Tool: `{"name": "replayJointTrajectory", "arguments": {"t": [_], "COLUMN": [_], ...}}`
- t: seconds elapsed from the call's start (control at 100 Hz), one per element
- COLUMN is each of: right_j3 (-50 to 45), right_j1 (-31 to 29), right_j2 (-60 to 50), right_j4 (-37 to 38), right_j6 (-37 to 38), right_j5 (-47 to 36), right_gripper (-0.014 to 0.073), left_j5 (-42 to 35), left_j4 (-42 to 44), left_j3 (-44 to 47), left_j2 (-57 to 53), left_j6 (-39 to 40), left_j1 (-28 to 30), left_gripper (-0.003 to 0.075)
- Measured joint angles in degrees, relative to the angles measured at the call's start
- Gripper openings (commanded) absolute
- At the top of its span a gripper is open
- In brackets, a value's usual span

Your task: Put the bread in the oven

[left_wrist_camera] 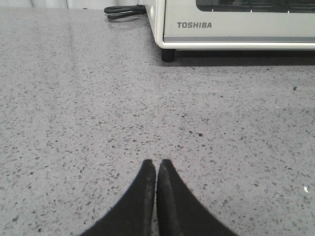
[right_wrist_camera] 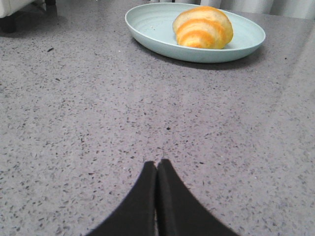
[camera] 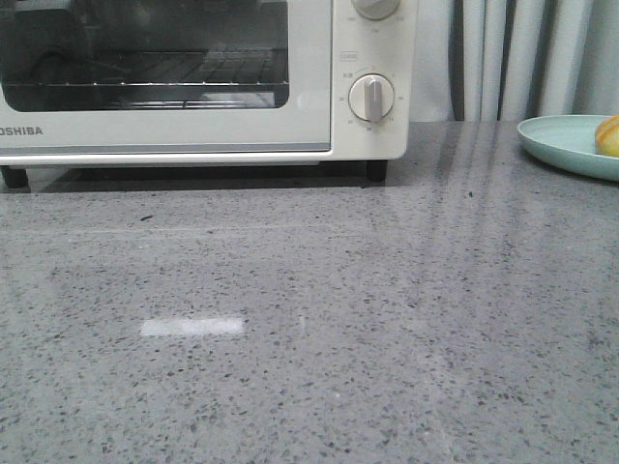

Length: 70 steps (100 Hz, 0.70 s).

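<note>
The bread [right_wrist_camera: 203,27], a golden-brown roll with cream stripes, lies on a pale green plate [right_wrist_camera: 147,23]; in the front view only its edge [camera: 608,135] shows at the far right on the plate [camera: 561,140]. The cream-white Toshiba oven [camera: 193,130] stands at the back left with its glass door closed; its corner shows in the left wrist view [left_wrist_camera: 231,29]. My left gripper [left_wrist_camera: 156,163] is shut and empty over bare countertop, well short of the oven. My right gripper [right_wrist_camera: 157,163] is shut and empty, well short of the plate. Neither gripper shows in the front view.
The grey speckled countertop [camera: 309,319] spans the front view. A black power cable [left_wrist_camera: 123,11] lies beside the oven. Two beige knobs [camera: 371,98] sit on the oven's right panel. Grey curtains [camera: 522,58] hang behind the counter.
</note>
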<state>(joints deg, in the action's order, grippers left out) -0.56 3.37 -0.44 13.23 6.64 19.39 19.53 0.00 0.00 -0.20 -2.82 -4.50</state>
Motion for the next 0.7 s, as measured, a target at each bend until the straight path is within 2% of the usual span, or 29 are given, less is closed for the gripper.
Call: {"name": "replayJointTrajectory", "arguments": {"t": [0.48, 0.56, 0.7], "right_j3": [0.0, 0.0, 0.0], "right_j1": [0.0, 0.0, 0.0], "right_j2": [0.0, 0.0, 0.0], "right_j4": [0.3, 0.5, 0.8], "right_j6": [0.0, 0.0, 0.0], "right_j5": [-0.7, -3.2, -13.0], "right_gripper": [-0.0069, -0.0069, -0.0069], "left_j5": [0.0, -0.5, -4.3], "left_j4": [0.0, 0.8, 1.4], "left_j3": [0.0, 0.0, 0.0], "left_j2": [0.0, 0.0, 0.0], "left_j6": [0.0, 0.0, 0.0], "left_j1": [0.0, 0.0, 0.0], "left_gripper": [-0.0021, -0.0021, -0.0021]}}
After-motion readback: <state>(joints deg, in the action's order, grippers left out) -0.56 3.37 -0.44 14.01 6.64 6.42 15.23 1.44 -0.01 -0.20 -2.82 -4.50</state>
